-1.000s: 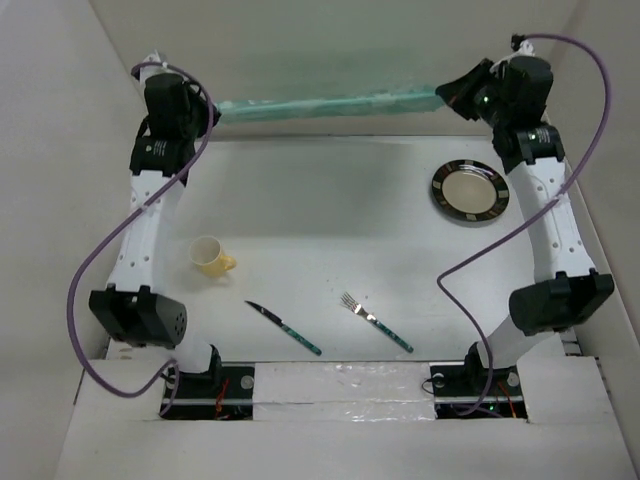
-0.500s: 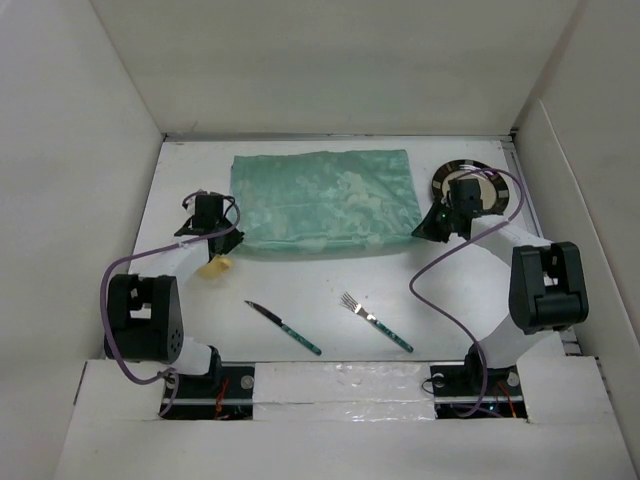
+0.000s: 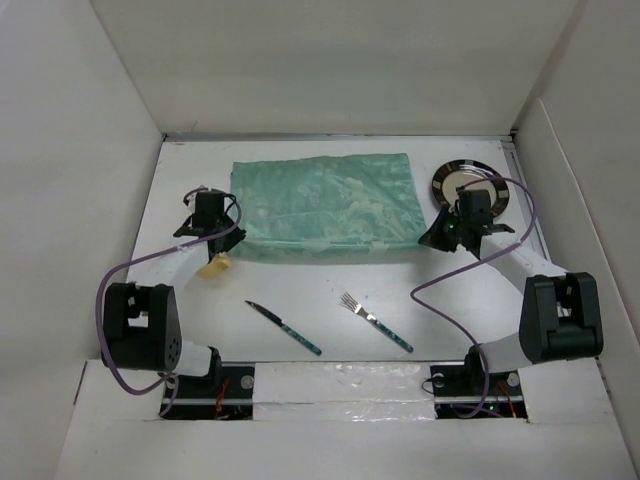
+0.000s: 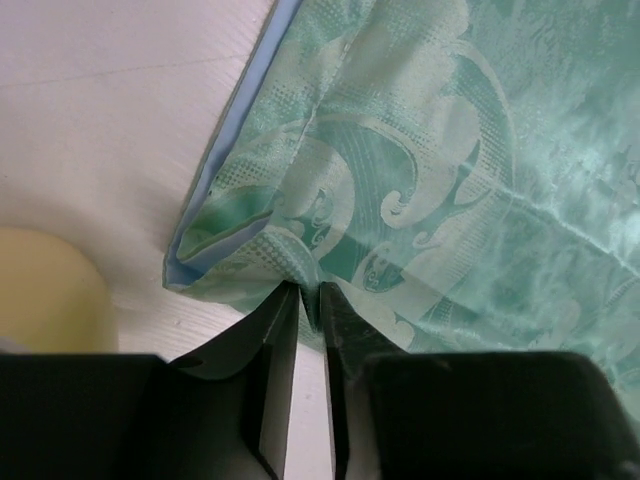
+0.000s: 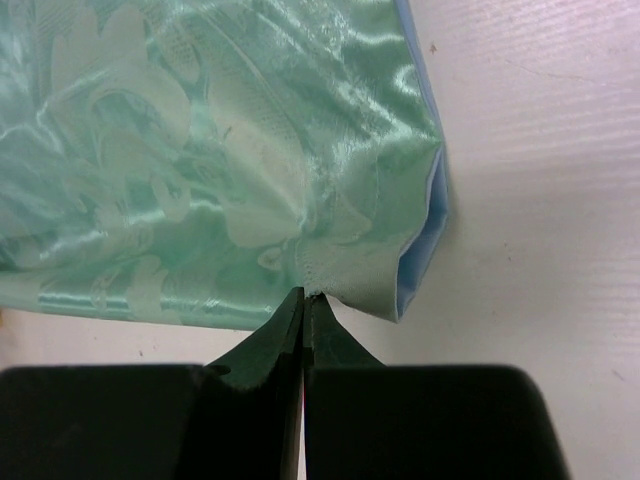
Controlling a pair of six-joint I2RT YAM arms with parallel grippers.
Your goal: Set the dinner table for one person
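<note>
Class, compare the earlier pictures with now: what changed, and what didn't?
Both arms lowered the cloth from mid-air, spreading it onto the table; left gripper and right gripper still pinch its near corners. The plate, cup, knife and fork stayed put.

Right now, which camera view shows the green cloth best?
Top external: the whole green cloth lies spread there. The left wrist view shows only the corner the left tool pinches; the right wrist view, only the corner in the right tool.
</note>
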